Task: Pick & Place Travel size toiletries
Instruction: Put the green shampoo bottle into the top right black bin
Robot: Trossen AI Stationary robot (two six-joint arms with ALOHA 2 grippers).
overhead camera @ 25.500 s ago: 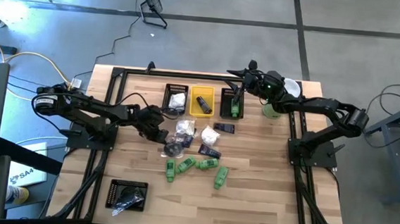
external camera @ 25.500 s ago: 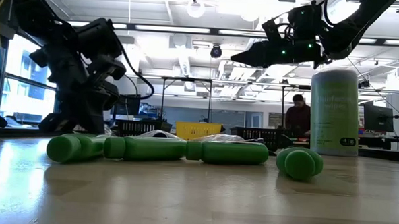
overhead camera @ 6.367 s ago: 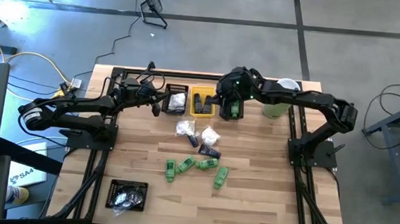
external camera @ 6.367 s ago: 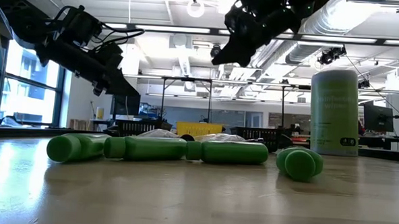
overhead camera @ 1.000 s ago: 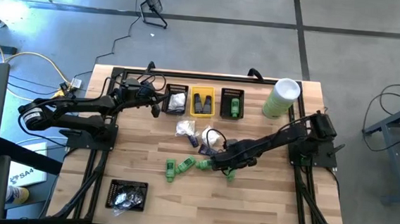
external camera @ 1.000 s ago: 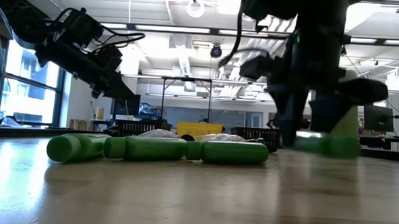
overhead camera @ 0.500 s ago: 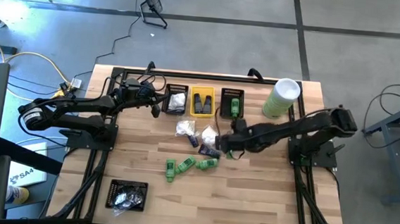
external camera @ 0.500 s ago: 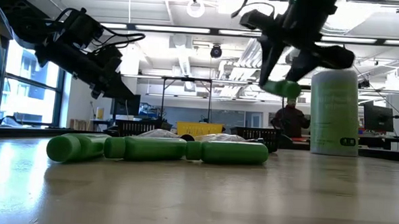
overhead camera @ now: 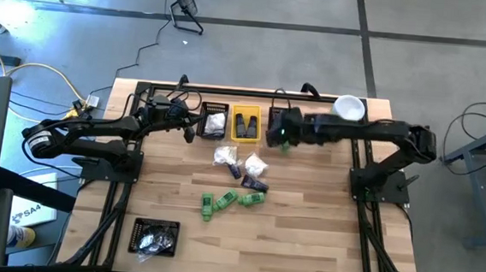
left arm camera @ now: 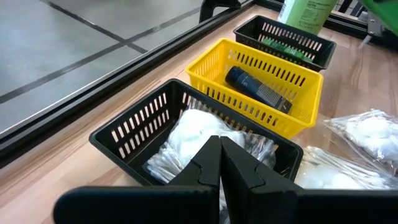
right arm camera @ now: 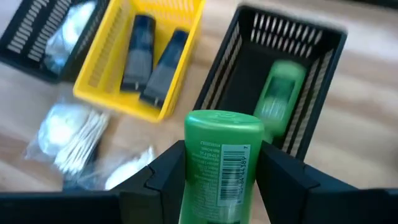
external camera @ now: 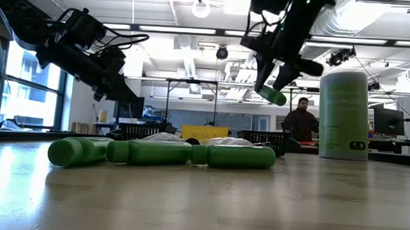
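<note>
While my left gripper (overhead camera: pixel 190 131) waits beside the black bin of white packets (overhead camera: pixel 215 121), seen from above my right gripper (overhead camera: pixel 284 140) hangs at the black bin (overhead camera: pixel 280 115) near the yellow bin (overhead camera: pixel 245 123). Low down, a green bottle (external camera: pixel 271 96) rides tilted in the air. My right wrist shows my fingers clamped on that bottle above another bottle (right arm camera: pixel 280 99). My left wrist shows its fingers (left arm camera: pixel 221 163) pressed together.

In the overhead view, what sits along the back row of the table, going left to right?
Left gripper → black bin with white packets → yellow bin with dark tubes → right gripper, jaws shut on a green bottle, at the black bin with a green bottle → big pale-green cylinder.
</note>
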